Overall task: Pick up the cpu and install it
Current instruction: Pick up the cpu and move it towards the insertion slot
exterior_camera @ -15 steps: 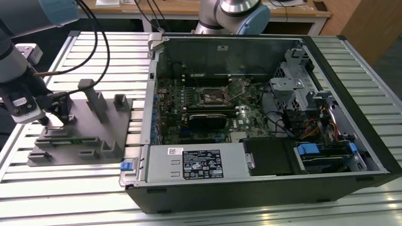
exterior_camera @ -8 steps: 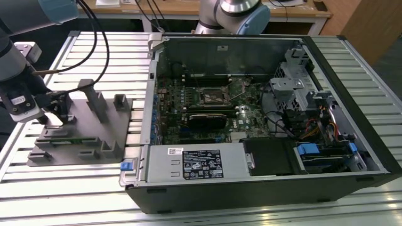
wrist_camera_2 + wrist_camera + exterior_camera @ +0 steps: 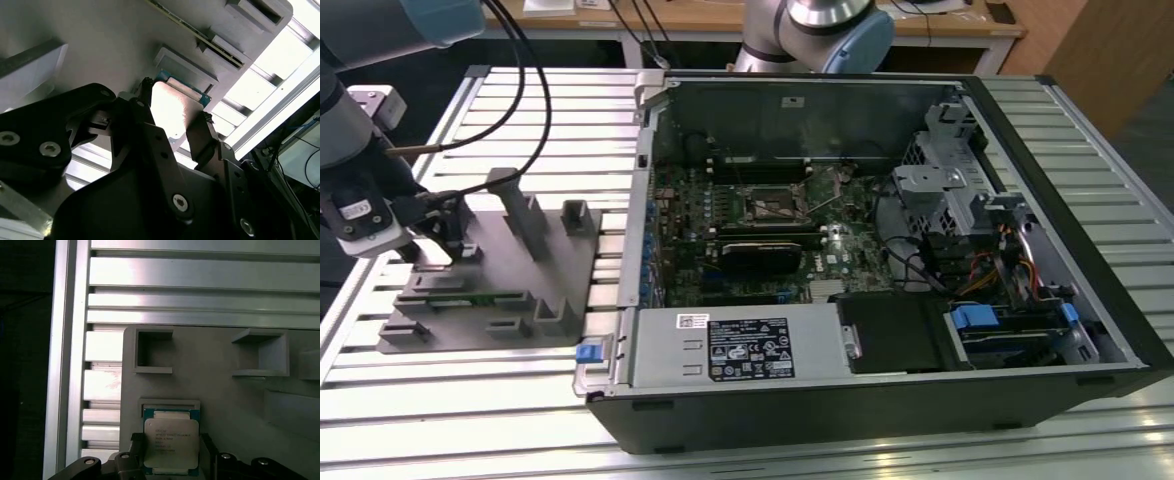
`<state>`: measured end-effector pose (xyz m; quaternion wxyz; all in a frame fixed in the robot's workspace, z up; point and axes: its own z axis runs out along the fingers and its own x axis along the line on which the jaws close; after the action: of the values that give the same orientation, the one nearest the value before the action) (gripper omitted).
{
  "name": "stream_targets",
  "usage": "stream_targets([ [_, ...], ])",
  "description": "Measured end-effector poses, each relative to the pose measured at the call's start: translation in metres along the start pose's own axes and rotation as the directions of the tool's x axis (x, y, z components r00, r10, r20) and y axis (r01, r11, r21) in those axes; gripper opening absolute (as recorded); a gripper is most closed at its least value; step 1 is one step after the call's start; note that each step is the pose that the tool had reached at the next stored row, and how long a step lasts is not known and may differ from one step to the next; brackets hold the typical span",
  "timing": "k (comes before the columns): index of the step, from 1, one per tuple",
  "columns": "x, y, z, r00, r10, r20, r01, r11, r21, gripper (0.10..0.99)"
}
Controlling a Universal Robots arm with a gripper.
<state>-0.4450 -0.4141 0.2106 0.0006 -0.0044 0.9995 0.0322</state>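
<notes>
Here the pincer [image 3: 172, 444] hangs vertically over the fixture [image 3: 230, 405], straddling the cpu [image 3: 171, 437].

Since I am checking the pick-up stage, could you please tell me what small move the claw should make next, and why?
Probably a short, straight lift, once its grip is confirmed. The claw is down over the small square silvery-topped chip, which lies flat in a raised-rim pocket on the grey slotted fixture; a sideways pull would likely catch that rim.
</notes>
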Motion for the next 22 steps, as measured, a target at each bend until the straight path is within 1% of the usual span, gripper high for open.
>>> stream_targets([
  [22,0.0000,0.0008,-0.0077,1.0000,0.000,0.0000,0.000,1.0000,0.000,0.529],
])
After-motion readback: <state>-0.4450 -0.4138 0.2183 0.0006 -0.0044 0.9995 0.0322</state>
